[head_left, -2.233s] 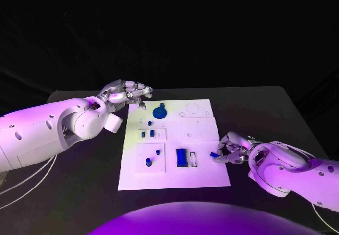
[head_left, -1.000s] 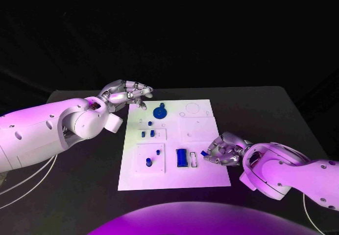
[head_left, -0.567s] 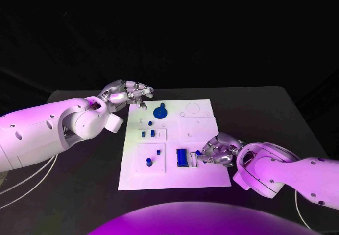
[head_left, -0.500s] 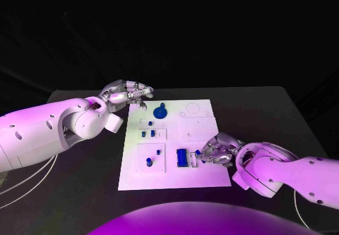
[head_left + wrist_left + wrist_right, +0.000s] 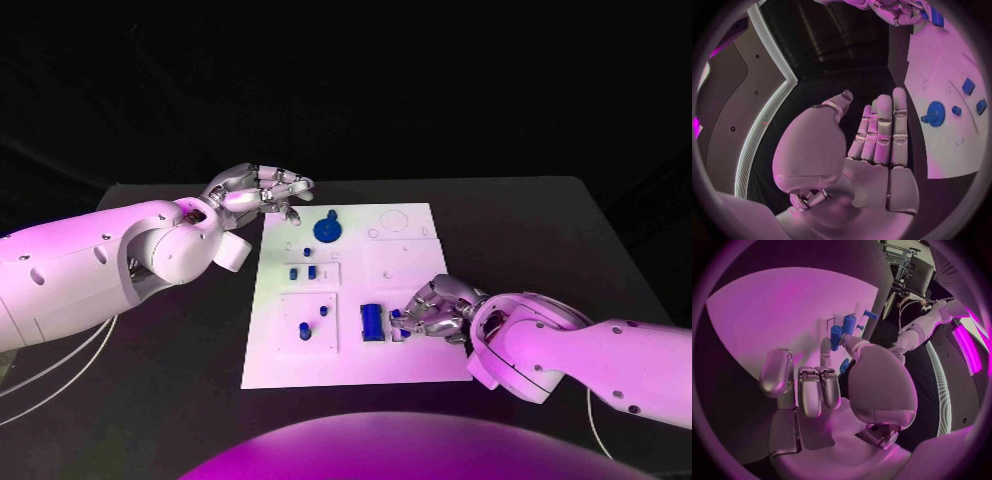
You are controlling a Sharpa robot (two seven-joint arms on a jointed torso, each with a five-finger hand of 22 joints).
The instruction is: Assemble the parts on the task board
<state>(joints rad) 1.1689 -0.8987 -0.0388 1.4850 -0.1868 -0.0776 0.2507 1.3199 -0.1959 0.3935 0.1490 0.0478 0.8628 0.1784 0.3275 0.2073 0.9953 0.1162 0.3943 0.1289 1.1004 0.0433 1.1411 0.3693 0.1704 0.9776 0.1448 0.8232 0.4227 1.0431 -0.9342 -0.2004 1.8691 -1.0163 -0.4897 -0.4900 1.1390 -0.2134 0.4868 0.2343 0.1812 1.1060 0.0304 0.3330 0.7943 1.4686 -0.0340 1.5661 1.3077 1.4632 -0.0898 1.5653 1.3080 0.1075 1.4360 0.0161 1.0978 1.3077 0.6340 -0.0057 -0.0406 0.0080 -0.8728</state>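
Two arms reach over a black table (image 5: 548, 230) that stands in a dark room, with the white task board (image 5: 411, 360) lying in its middle. On the board sit several blue parts: a round disc (image 5: 326, 231) near the far end, two small pieces (image 5: 302, 272) in a square recess at mid-board, two more (image 5: 309, 326) in a nearer recess, and a long block (image 5: 371, 321) standing in a slot toward the near right. The left hand (image 5: 260, 191) hovers off the board's far left corner, above the table, its fingers loosely curled in the head view; the left wrist view shows that hand (image 5: 879, 135) with fingers straight, side by side and holding nothing, the disc (image 5: 935, 112) off to the right of its fingers. The right hand (image 5: 430, 308) is over the board's right part, just beside the long block, fingers bunched downward. A small blue part (image 5: 397, 314) shows at its fingertips in the head view, and the right wrist view shows a blue piece (image 5: 844, 365) pinched between thumb and a finger, which the head view leaves unclear. That wrist view also shows the long block (image 5: 836, 336) and a second upright part (image 5: 848, 324) just past the fingers.
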